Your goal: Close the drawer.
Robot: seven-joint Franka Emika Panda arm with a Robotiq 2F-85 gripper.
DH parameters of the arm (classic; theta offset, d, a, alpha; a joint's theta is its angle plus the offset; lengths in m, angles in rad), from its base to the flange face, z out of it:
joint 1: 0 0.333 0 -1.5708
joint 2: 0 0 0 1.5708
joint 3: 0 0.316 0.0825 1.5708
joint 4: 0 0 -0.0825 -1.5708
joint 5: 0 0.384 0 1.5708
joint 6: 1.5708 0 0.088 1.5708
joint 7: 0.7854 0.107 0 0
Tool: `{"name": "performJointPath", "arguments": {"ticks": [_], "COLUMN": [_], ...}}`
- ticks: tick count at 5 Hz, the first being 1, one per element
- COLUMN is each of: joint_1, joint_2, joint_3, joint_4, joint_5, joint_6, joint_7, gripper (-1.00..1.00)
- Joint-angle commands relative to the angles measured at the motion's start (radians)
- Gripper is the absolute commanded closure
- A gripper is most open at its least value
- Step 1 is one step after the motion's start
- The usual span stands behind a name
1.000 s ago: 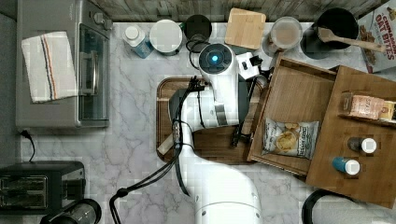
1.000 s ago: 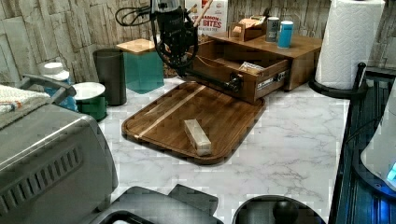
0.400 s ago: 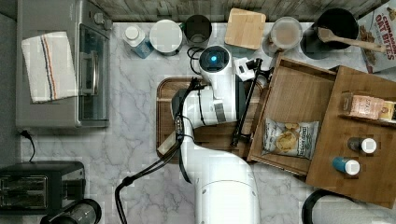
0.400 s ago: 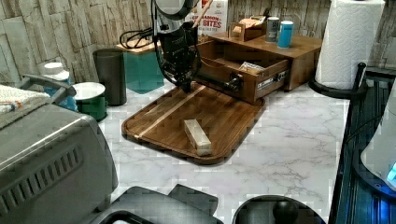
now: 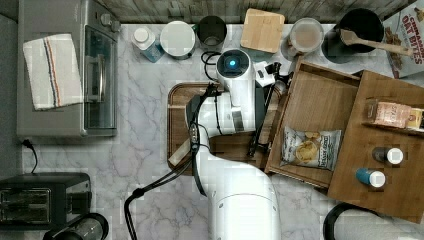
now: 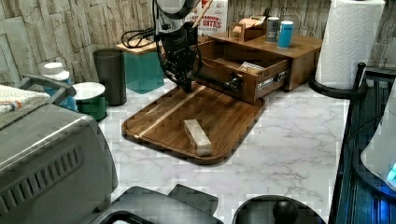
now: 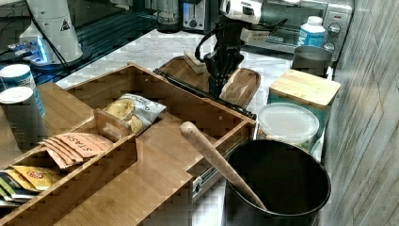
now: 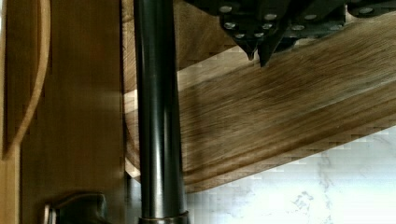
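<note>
With the drawer (image 5: 320,100) wide open, the gripper (image 8: 258,50), fingertips nearly together and holding nothing, hung beside its dark handle bar (image 8: 156,107), so a push inward seemingly came next.

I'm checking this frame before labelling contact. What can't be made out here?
- Top view: the end effector is under the arm's own wrist, so contact with the drawer handle stays unknown.
- Wrist view: the end effector fingertips sit nearly together; the picture's edge cuts off the fingers above.
- Right view: the chip bag print is too small to read.
</note>
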Motion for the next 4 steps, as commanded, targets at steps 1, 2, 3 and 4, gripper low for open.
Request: {"name": "performJointPath", "arguments": {"ticks": [1,2,3,4], "joint_1": [-0.131,-0.206,-0.279,-0.368], "joint_2": [-0.161,-0.162,-0.141,-0.098], "joint_3": [-0.039,-0.053,-0.077,-0.081], "joint_4": [-0.125,-0.157,-0.167,-0.164], "joint_5": [0.017,0.075,0.133,0.190], "joint_6": [0.101,0.126,0.141,0.195], "joint_7": [-0.190,-0.303,-0.415,-0.544], "gripper": [1.00,1.00,1.00,1.00]}}
